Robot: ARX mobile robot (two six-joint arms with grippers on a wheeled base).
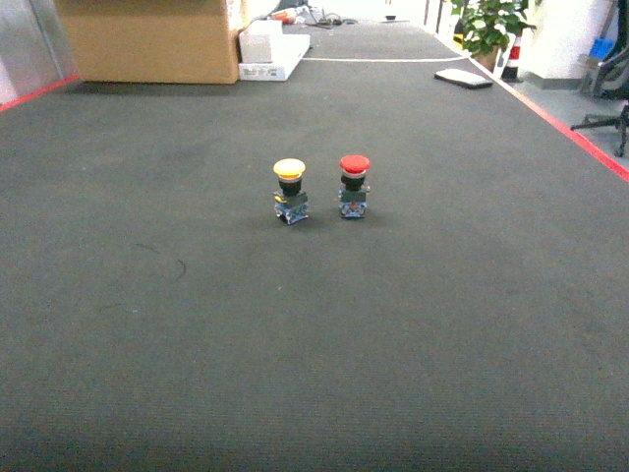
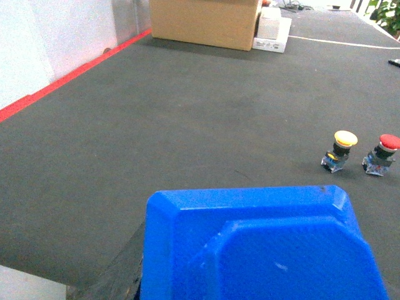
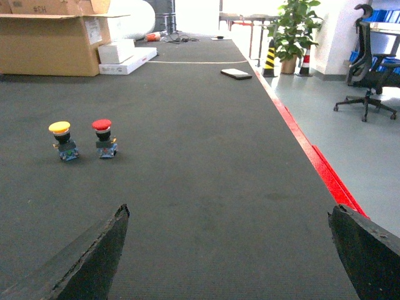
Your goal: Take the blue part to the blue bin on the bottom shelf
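Note:
The blue part (image 2: 262, 244) fills the bottom of the left wrist view, a big blue plastic body with bevelled corners, held above the dark carpet. My left gripper (image 2: 250, 290) is shut on it; only one dark finger (image 2: 119, 269) shows, at the part's left side. In the right wrist view my right gripper (image 3: 228, 219) is open, its two dark fingertips (image 3: 94, 256) wide apart with only carpet between them. Neither gripper shows in the head view. The blue bin and the bottom shelf are out of view.
A yellow push button (image 1: 290, 190) and a red push button (image 1: 354, 184) stand side by side on the carpet ahead. A cardboard box (image 1: 147, 39) and white boxes (image 1: 270, 54) sit at the far left. Red floor tape (image 1: 580, 138) edges the carpet on the right.

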